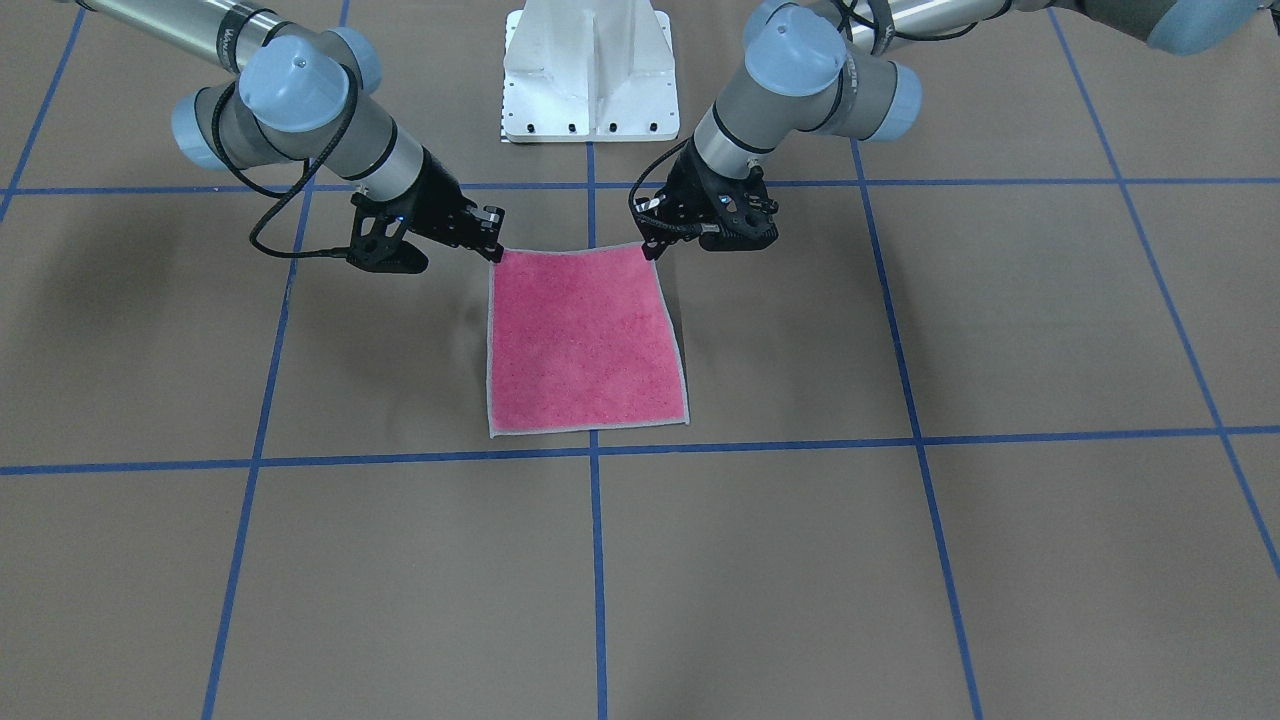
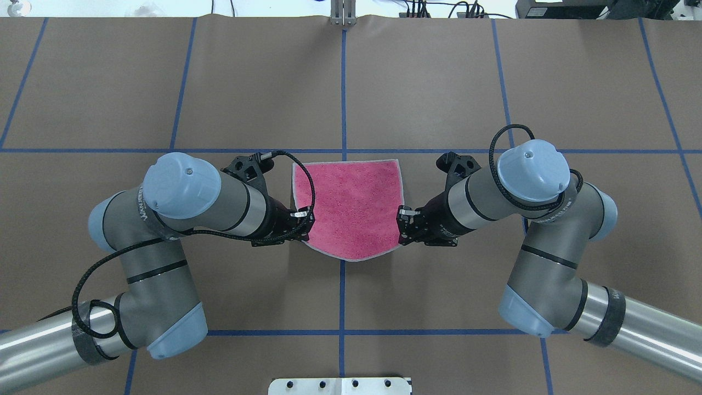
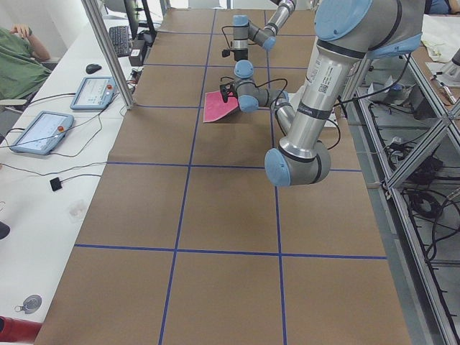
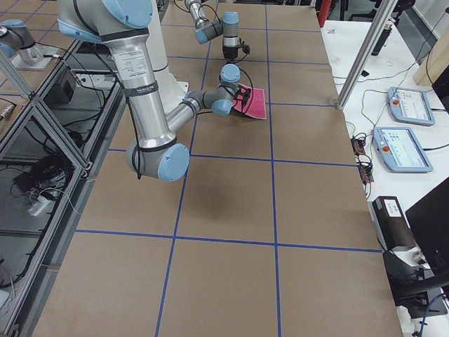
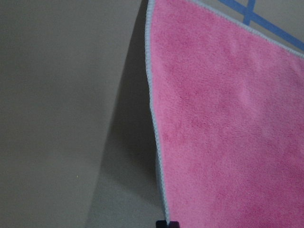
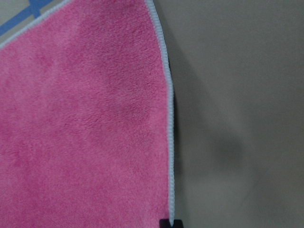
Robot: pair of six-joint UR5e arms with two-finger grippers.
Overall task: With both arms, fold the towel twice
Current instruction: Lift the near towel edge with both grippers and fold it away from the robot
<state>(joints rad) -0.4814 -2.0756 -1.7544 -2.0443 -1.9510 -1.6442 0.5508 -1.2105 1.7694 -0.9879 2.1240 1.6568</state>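
Towel (image 2: 348,206), pink face up, mid-tabletop (image 2: 439,82), far edge lying flat, robot-side corners lifted, left end effector (image 2: 305,222) pinching one corner, right end effector (image 2: 403,222) pinching the other

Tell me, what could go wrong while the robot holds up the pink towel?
The left gripper and right gripper pinch only the very corners of the towel, so one might slip out. The middle sags between them and could bunch. The far edge rests on the table and might drag, folding crooked.
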